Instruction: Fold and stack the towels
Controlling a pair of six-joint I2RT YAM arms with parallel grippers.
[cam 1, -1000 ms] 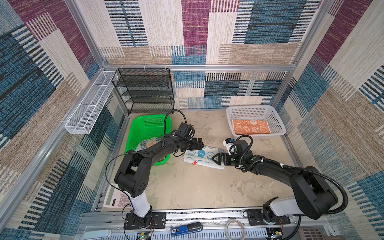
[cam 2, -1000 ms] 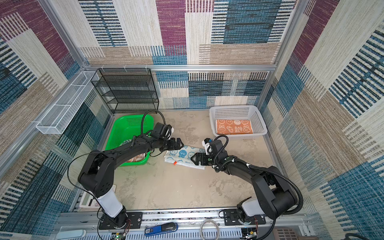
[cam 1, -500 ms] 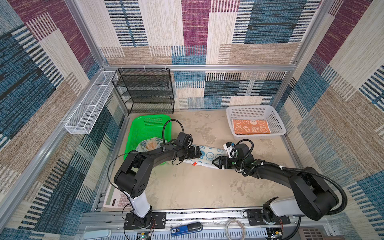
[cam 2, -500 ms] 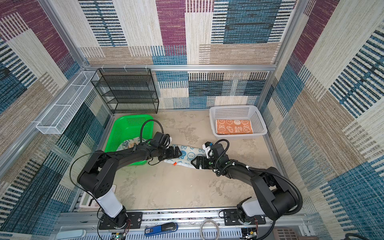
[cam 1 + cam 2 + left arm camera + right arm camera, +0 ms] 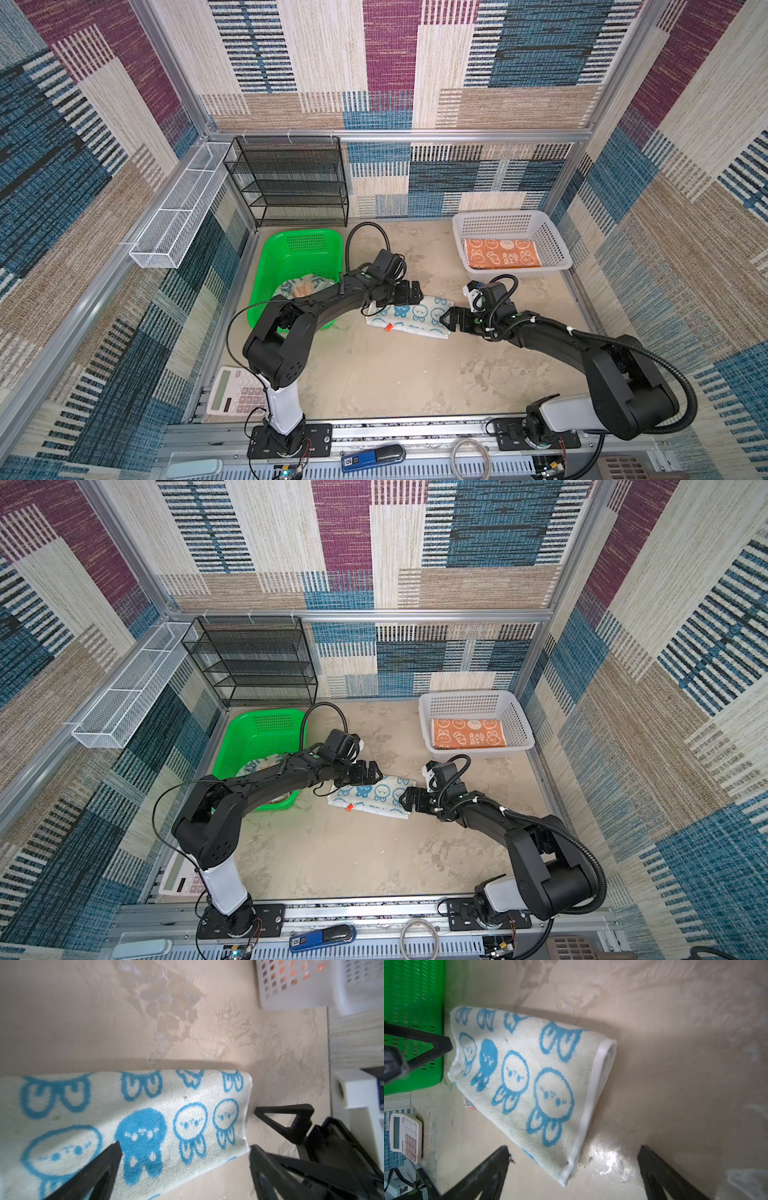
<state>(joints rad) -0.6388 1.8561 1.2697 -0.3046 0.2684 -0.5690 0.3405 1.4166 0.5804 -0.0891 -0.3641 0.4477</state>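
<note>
Vs 0.5 s ago, L gripper [image 5: 409, 293] has pulled back to the far edge of the blue-rabbit towel [image 5: 409, 318]; R gripper [image 5: 446, 320] shifted right. Both jaws are spread wide, holding nothing. Towel lies folded on the table [image 5: 395, 374] btwn them, hemmed edge twd R gripper, other end near the green basket [image 5: 299, 249]. Orange towel [image 5: 503, 258] lies flat in the white basket [image 5: 552, 245]. Bare table in front gives me room.
</note>
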